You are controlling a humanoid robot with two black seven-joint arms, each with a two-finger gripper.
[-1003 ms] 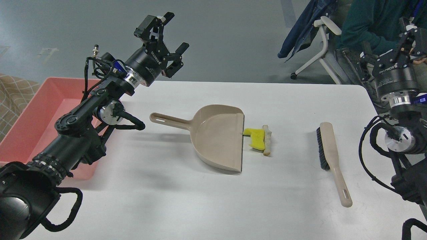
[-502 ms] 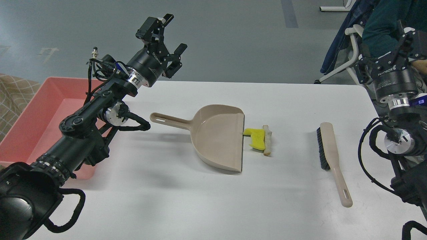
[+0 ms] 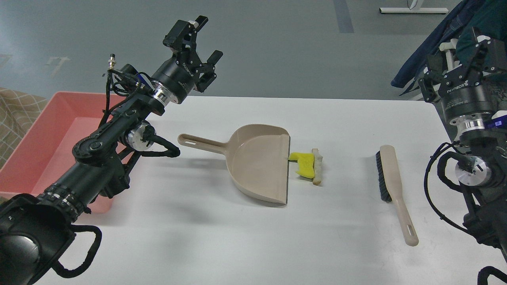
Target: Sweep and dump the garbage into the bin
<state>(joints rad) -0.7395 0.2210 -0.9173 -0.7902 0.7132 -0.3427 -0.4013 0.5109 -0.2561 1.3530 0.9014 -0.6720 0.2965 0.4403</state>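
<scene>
From my head, I see my left gripper (image 3: 198, 43) raised over the table's far left edge, jaws spread wide and holding nothing. My right gripper (image 3: 461, 59) hangs past the far right corner; its fingers are spread wide too, holding nothing. The garbage (image 3: 307, 165), a yellow chunk touching a pale slice, lies mid-table just beside the dustpan (image 3: 257, 166) lip. The brush (image 3: 390, 180) rests nearer the right edge. The bin (image 3: 35, 150) sits at the left edge, partly behind my left arm.

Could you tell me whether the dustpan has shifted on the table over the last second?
No. The dustpan lies as before, its lip beside the yellow scrap.
</scene>
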